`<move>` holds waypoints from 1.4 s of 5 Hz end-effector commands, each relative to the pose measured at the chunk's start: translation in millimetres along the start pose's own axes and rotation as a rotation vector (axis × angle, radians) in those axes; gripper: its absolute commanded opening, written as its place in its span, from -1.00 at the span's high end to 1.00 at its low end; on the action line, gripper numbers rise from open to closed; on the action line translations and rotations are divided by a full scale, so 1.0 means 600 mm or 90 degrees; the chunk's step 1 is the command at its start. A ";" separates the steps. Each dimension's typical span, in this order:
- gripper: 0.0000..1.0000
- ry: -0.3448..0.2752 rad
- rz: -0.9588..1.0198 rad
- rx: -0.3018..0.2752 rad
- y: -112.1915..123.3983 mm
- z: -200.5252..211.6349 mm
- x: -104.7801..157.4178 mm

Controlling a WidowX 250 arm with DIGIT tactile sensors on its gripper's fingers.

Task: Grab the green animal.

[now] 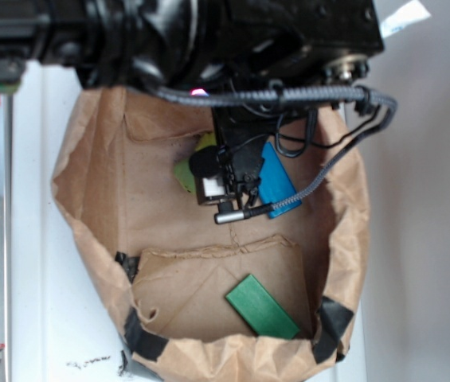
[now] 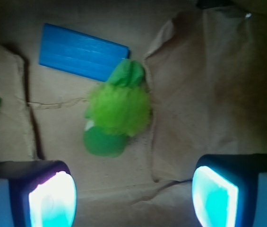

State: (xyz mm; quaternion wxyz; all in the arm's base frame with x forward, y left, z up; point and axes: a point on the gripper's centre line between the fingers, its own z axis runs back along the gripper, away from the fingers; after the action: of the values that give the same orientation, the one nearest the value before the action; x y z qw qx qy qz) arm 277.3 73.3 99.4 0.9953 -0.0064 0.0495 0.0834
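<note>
The green animal point(image 2: 116, 112) lies on the brown paper bag floor, fuzzy yellow-green body in the middle and a smooth green rounded head toward me. In the exterior view only a sliver of the green animal point(image 1: 186, 171) shows left of the arm. My gripper point(image 2: 133, 198) is open, its two glowing pads at the bottom corners of the wrist view, nothing between them. The toy sits ahead of the fingertips, apart from both. In the exterior view the gripper point(image 1: 228, 187) hangs inside the bag above the toy.
A blue block point(image 2: 82, 51) lies just beyond the toy, touching its far end. A dark green block point(image 1: 261, 306) rests near the bag's front wall point(image 1: 232, 354). Crumpled bag sides point(image 1: 73, 183) ring the area. Cables point(image 1: 328, 159) drape over the blue block.
</note>
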 end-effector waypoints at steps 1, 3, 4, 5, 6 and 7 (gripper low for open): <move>-1.00 -0.124 0.074 -0.037 -0.001 -0.010 -0.005; -1.00 -0.150 0.090 -0.055 -0.015 -0.023 -0.013; -1.00 -0.151 0.095 -0.042 -0.012 -0.023 -0.002; -1.00 -0.151 0.095 -0.042 -0.012 -0.023 -0.002; -1.00 -0.151 0.095 -0.042 -0.012 -0.023 -0.002; -1.00 -0.151 0.095 -0.042 -0.012 -0.023 -0.002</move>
State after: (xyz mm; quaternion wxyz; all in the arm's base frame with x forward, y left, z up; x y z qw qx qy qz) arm 266.9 56.9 68.2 0.9866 -0.0349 -0.0368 0.1549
